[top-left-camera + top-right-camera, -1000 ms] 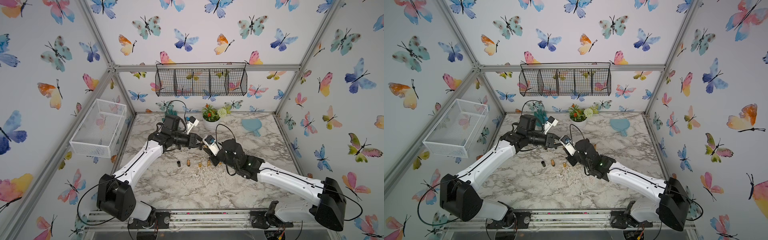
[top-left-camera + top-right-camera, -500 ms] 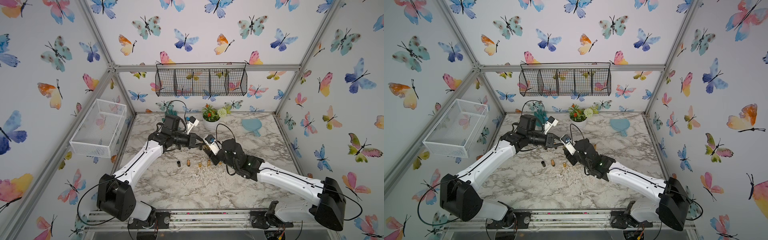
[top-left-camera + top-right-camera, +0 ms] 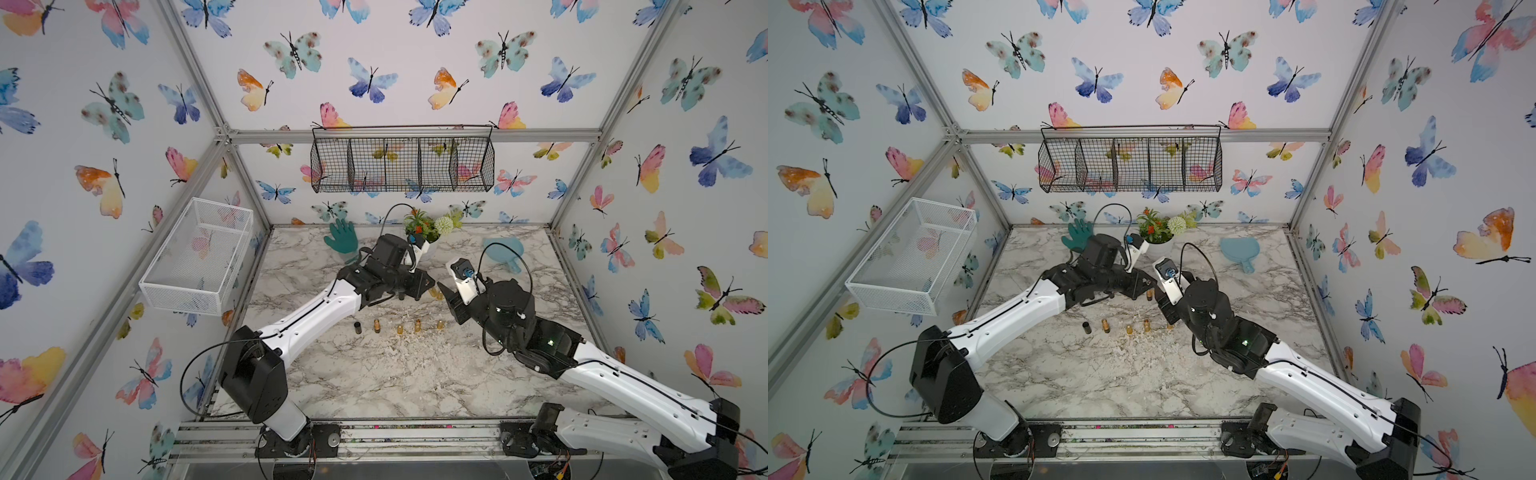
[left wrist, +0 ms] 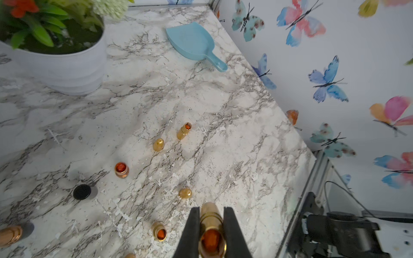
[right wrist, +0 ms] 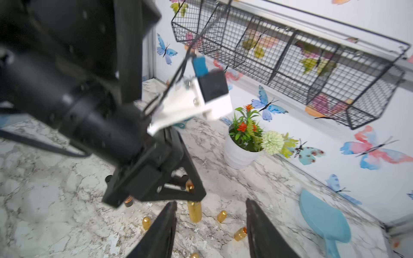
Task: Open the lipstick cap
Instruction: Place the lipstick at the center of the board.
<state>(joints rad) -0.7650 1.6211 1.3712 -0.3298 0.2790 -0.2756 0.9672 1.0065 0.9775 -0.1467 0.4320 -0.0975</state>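
Basket [image 3: 195, 253] hangs on the left wall. Black cap [image 3: 357, 327] and a row of gold pieces [image 3: 400, 329] stand mid-table [image 3: 374, 374]. Just behind the row, the left gripper [image 4: 211, 208] is clamped on the gold lipstick [image 4: 211, 223], which is held off the table. Its rounded gold end pokes out toward the right gripper [image 5: 210, 201]. The right gripper's jaws are apart with nothing in them, and the lipstick tip shows just beyond their tips. Can't tell if the cap is seated. Plant pot [image 3: 426, 249] sits behind the grippers, blue scoop [image 3: 503, 251] rear right.
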